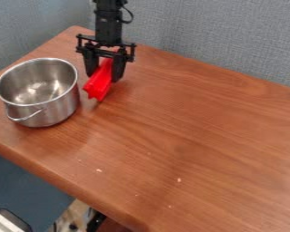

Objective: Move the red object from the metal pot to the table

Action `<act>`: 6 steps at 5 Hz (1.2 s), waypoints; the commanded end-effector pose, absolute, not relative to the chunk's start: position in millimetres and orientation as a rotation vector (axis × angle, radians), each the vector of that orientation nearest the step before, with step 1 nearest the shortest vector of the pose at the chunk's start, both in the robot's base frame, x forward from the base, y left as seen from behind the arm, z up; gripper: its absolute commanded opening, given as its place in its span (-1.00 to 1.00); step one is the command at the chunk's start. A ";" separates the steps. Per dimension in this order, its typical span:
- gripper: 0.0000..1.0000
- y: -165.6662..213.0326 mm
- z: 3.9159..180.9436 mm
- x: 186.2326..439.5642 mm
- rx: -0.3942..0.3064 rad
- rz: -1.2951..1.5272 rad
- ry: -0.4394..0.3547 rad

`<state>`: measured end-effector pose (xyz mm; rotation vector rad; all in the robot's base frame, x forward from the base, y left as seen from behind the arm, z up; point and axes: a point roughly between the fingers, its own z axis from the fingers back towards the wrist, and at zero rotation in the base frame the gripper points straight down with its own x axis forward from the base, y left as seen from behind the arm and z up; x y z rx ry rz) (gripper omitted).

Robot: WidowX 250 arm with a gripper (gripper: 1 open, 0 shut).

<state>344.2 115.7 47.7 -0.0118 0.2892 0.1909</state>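
Note:
The red object [97, 88] is a bright red elongated block, tilted, with its lower end at or just above the table [184, 127], right of the metal pot [43, 107]. My gripper [104, 76] points steeply down from a black arm and is shut on the block's upper part, one finger on each side. The pot is shiny and round, and it stands at the table's left end with its wire handle hanging at the front. Its inside looks empty. The block is outside the pot, close to its right rim.
The wood-grain tabletop stretches to the right and toward the front. Behind it is a grey-blue wall. The table's front-left edge drops off just below the pot.

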 end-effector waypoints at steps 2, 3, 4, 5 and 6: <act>-1.00 110.5 76.1 341.3 0.020 0.122 0.201; -1.00 114.7 68.1 338.7 0.021 0.132 0.193; -1.00 118.1 58.9 335.8 0.021 0.139 0.184; -1.00 124.3 69.1 334.8 0.018 0.143 0.180; -1.00 130.4 79.4 333.8 0.012 0.147 0.175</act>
